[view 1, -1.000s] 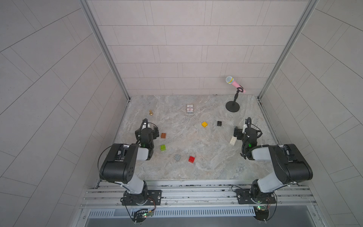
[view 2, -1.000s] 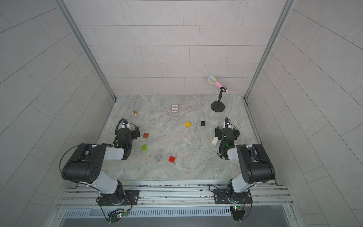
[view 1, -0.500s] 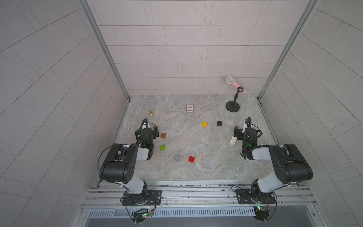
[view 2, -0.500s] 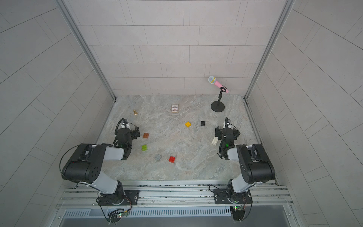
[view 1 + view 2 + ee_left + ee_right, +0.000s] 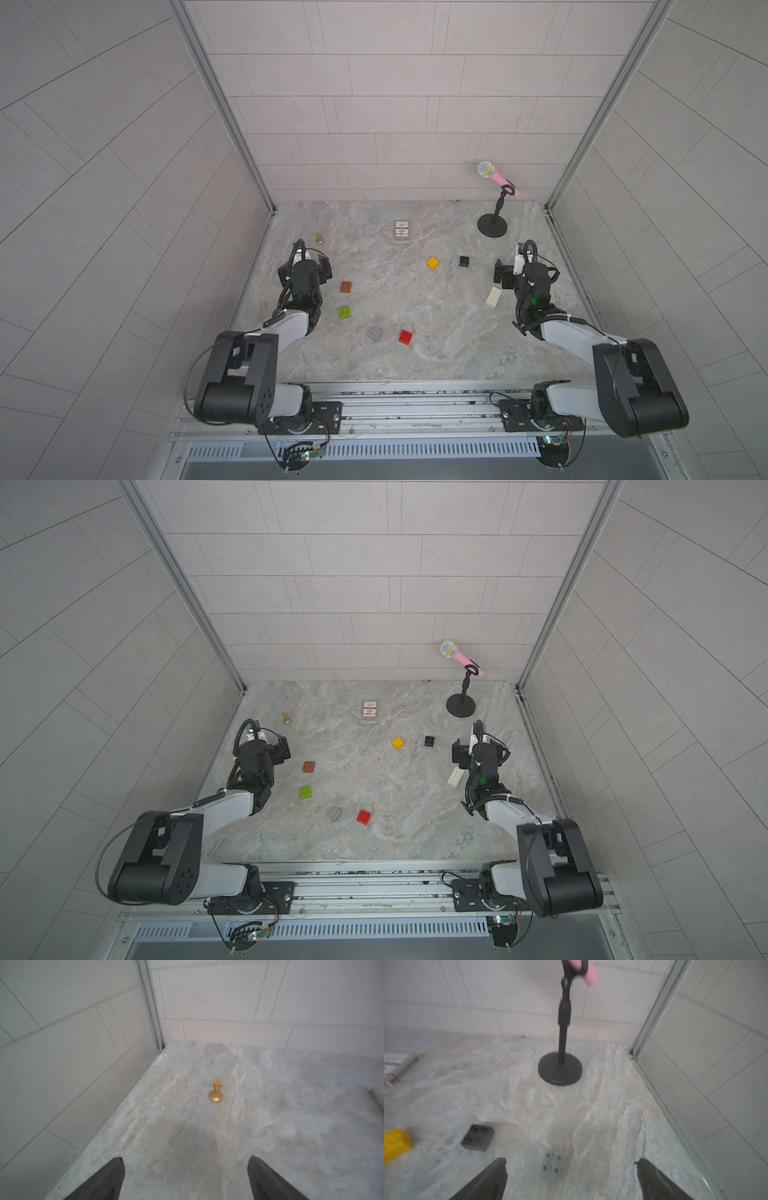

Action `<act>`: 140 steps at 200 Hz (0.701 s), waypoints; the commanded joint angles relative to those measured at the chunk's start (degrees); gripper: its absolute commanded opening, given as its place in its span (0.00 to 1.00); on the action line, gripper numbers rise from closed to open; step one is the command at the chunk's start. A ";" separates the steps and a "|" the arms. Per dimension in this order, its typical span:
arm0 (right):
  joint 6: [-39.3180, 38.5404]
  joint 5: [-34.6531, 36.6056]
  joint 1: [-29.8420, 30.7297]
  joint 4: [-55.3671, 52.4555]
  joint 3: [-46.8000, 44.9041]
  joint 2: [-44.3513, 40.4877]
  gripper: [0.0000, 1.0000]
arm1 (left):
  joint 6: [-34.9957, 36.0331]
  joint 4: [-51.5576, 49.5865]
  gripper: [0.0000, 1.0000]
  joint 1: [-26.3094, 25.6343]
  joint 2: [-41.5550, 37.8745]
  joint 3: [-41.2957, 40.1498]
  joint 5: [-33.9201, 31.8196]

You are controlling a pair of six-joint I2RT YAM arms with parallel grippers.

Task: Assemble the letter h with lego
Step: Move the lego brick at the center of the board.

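**Surface**: a grey marbled slab inside a tiled enclosure. In both top views seven lego bricks lie on it, each single and apart from the others. The letter h is not yet assembled.

**Brick positions:**
- The brown brick is left of centre, with the lime green brick directly below it.
- The grey brick and red brick are near each other at lower centre.
- The yellow brick and black brick are right of centre.
- The long white brick lies diagonally at the right, just beside the right arm.

**Left jaws:** released, spread wide and holding nothing. In the left wrist view only bare surface lies between the tips. A gold pawn stands upright at frame centre. The left arm sits left of the brown brick.

**Right jaws:** released, spread wide and holding nothing. In the right wrist view a pale grey four-stud brick lies between the tips, touching neither (the top views do not show it separately). The black and yellow bricks appear at lower left. The microphone stand is upright at upper centre.

**Other items:** a card box lies flat at upper centre. A pink microphone sits in the stand at upper right.
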 commanded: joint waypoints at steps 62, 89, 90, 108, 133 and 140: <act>35.60 1.32 -6.05 -18.30 -0.14 -19.01 1.00 | -29.55 -6.13 1.00 1.03 -21.82 4.82 5.81; 42.57 -1.65 -11.70 -21.54 0.01 -17.29 1.00 | -38.24 -21.61 1.00 2.70 -19.44 11.84 6.42; 42.67 -1.79 -11.83 -21.65 0.10 -17.18 1.00 | -39.00 -21.92 1.00 2.85 -19.17 12.09 6.83; 41.33 -7.37 -11.82 -21.25 1.33 -15.14 0.98 | -44.23 -19.92 1.00 4.01 -11.67 15.00 19.71; 33.15 -4.79 3.03 -29.43 11.50 -8.69 0.91 | -45.93 -24.55 1.00 3.90 -0.11 22.78 33.67; 30.69 -2.33 8.04 -32.29 14.79 -6.17 0.92 | -44.87 -30.32 1.00 3.86 2.17 25.73 34.32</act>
